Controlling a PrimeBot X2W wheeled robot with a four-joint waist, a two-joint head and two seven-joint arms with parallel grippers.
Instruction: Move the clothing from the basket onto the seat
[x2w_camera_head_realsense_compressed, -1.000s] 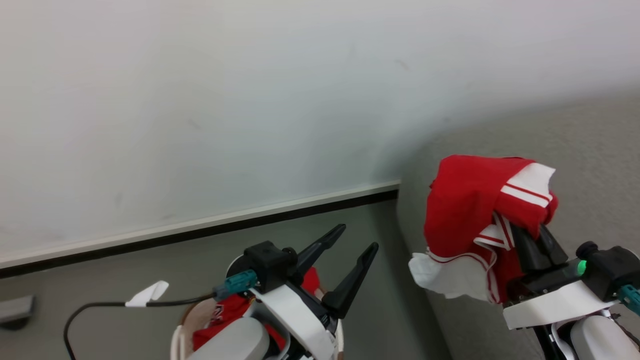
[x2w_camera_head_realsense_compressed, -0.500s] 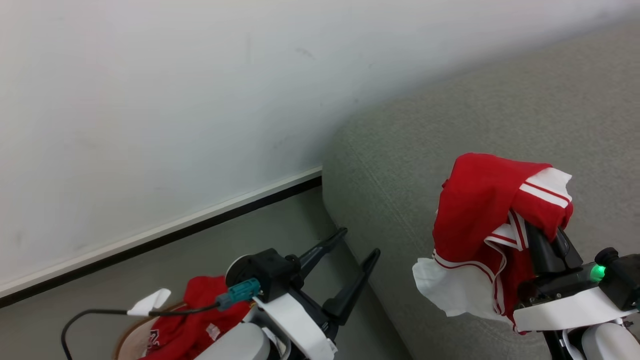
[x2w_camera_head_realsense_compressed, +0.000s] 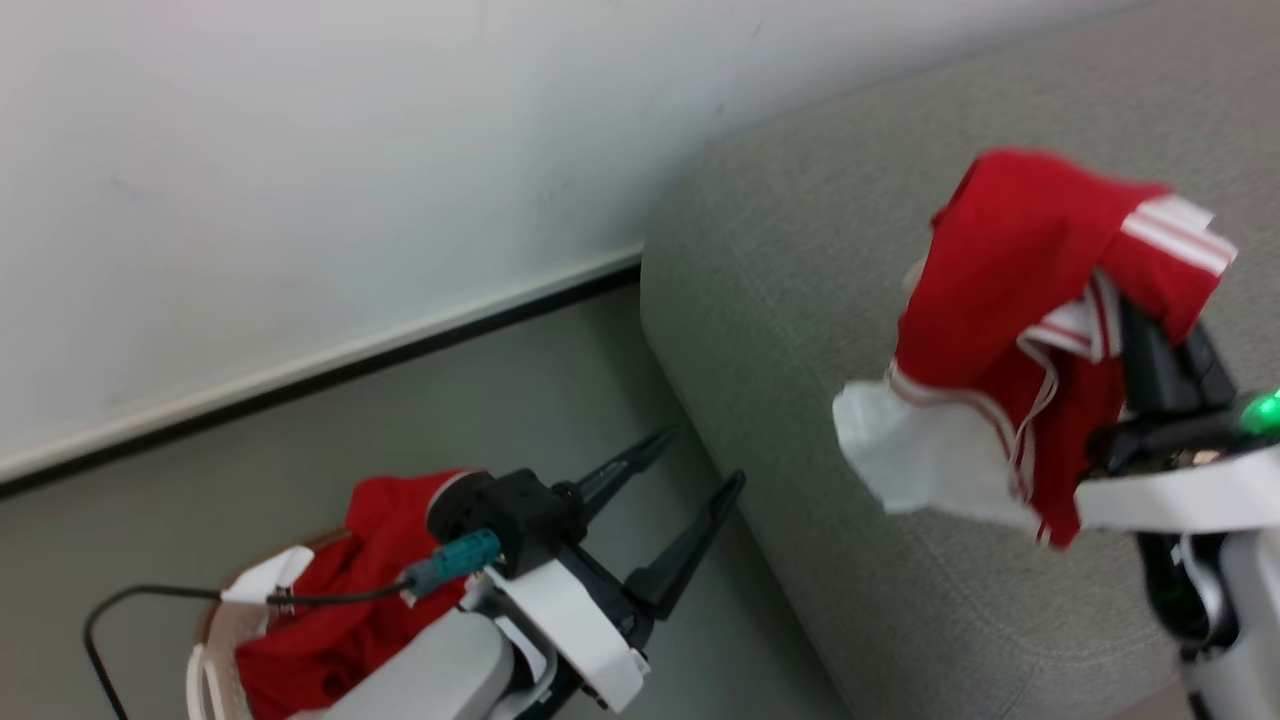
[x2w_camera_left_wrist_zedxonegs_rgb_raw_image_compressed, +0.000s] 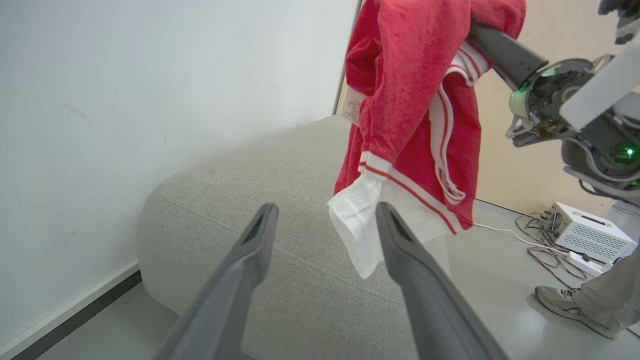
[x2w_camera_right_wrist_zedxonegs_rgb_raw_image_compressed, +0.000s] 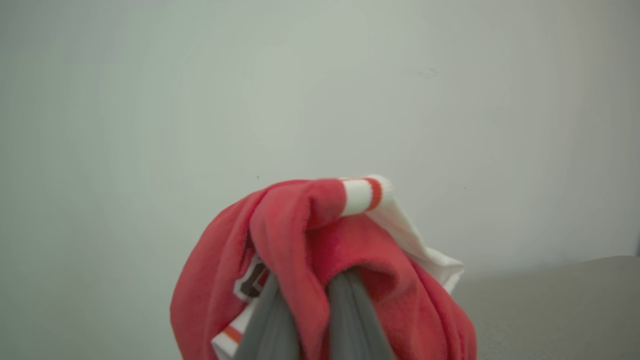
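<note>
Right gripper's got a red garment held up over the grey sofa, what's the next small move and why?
Probably lower the right gripper toward the seat before opening. The red garment it is shut on hangs above the upholstery near the rounded edge, seemingly clear of it, so a release from lower should land it on top rather than sliding off.

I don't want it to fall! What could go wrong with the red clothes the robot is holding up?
1. The garment is draped over the right gripper, wrapped around its fingers, so it might snag and cling when the jaws open.
2. It hangs above the sofa, not far from the rounded edge. If it is dropped here, its loose white flap could perhaps drag it off toward the floor.
</note>
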